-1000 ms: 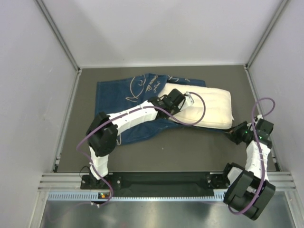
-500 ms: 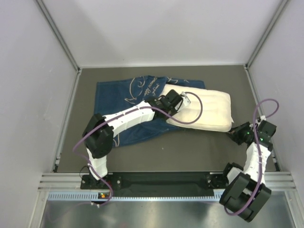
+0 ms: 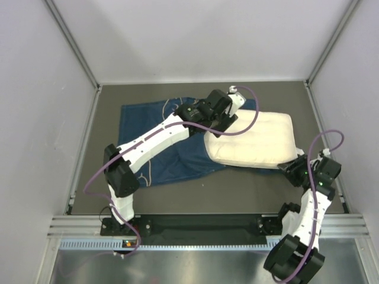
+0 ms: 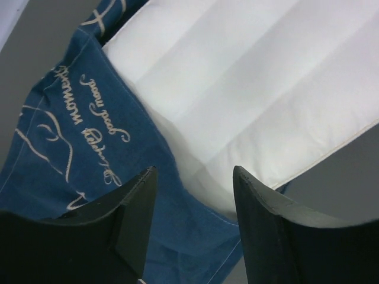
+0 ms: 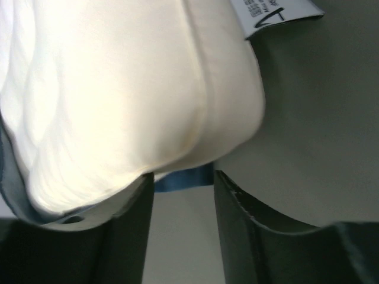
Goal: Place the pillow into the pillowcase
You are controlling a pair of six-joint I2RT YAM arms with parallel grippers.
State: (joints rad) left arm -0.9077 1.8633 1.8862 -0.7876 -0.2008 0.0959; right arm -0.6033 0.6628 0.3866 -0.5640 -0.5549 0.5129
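The cream quilted pillow (image 3: 253,142) lies at the right of the mat, its left end under the top layer of the dark blue pillowcase (image 3: 151,133). My left gripper (image 3: 220,125) hovers open above that overlap. In the left wrist view the open left gripper (image 4: 194,177) holds nothing, with pillowcase (image 4: 77,136) and pillow (image 4: 249,89) below it. My right gripper (image 3: 294,168) sits at the pillow's near right corner. The right wrist view shows the open right gripper (image 5: 182,177) just under the bulging pillow (image 5: 130,89) end, with a white tag (image 5: 278,15) and a blue strip of pillowcase (image 5: 195,175) beyond.
A dark grey mat (image 3: 237,189) covers the table. White walls with metal corner posts (image 3: 71,41) close in the left, back and right sides. A metal rail (image 3: 195,222) runs along the near edge. Purple cables (image 3: 246,118) loop off both arms.
Both grippers have opened. The left arm has risen and moved toward the back over the pillowcase edge. The pillow has shifted slightly toward the right, and the right arm has stayed near its corner.
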